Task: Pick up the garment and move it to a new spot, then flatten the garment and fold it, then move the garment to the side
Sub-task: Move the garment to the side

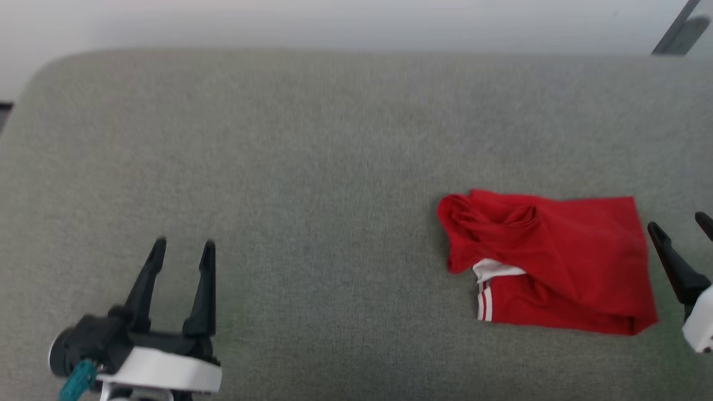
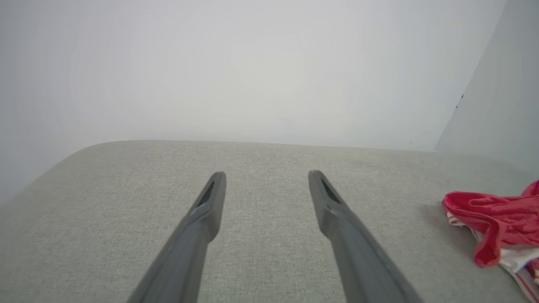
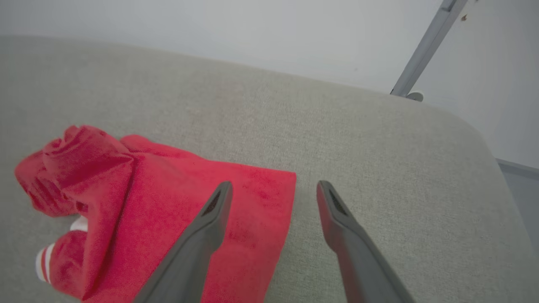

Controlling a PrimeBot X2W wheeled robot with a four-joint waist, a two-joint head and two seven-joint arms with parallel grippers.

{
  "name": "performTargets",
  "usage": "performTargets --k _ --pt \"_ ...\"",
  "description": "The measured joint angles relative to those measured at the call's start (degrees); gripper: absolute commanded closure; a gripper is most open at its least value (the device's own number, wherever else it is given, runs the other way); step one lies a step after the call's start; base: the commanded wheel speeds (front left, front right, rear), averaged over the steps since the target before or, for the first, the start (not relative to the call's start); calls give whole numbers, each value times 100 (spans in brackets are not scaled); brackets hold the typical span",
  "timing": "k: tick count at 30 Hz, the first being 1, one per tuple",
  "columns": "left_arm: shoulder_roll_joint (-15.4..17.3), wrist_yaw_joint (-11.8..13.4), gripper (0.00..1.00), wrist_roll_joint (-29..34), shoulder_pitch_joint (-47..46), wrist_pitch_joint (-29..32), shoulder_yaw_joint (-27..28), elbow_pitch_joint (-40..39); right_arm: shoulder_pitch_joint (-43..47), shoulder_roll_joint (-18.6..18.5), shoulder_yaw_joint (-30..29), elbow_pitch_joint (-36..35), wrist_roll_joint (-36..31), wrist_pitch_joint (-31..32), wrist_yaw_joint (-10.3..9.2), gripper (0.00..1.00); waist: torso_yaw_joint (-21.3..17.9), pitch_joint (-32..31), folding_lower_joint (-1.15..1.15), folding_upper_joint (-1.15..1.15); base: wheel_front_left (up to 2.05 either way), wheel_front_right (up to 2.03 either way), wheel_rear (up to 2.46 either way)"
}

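Observation:
The garment (image 1: 548,262) is a bright red cloth with a white patch and red-and-white striped trim, lying crumpled on the grey cushion at the right. My right gripper (image 1: 680,225) stands open just beside its right edge, holding nothing. In the right wrist view the garment (image 3: 143,210) lies under and left of my right gripper (image 3: 271,187), whose left finger is over the cloth's edge. My left gripper (image 1: 184,248) is open and empty at the lower left, far from the cloth. The left wrist view has the left gripper (image 2: 266,177) over bare cushion and the garment (image 2: 497,219) at the right edge.
A wide grey fabric cushion (image 1: 312,184) carries everything, with rounded far corners and a pale wall behind. A grey metal bar (image 1: 677,30) leans at the far right. The cushion's right edge (image 3: 484,139) drops off to the floor.

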Motion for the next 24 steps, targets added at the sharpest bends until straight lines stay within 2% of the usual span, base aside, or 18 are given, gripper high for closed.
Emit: performTargets --k 4,9,10,17,22,24 --pt "40 0 0 -1 -349 0 -102 58 -276 -292 98 24 145 1112 0 0 9 383 0 0 0 0 0" --pt "21 0 0 -12 -717 0 -234 104 -442 -448 -27 -88 364 2259 0 0 54 778 0 0 0 0 0" --pt "21 0 0 -12 -717 0 -234 104 -442 -448 -27 -88 364 2259 0 0 54 778 0 0 0 0 0" --pt "51 0 0 -67 -1291 0 -456 200 -528 -292 -197 -380 397 3352 -1 0 194 1299 0 0 0 0 0" --pt "125 0 0 -83 -1528 0 -558 301 -579 -203 -234 -602 304 3511 -9 0 246 1587 0 0 0 0 0" --pt "156 0 0 -94 -1575 0 -594 338 -623 -163 -231 -645 297 3518 -20 51 242 1643 0 0 0 0 0"
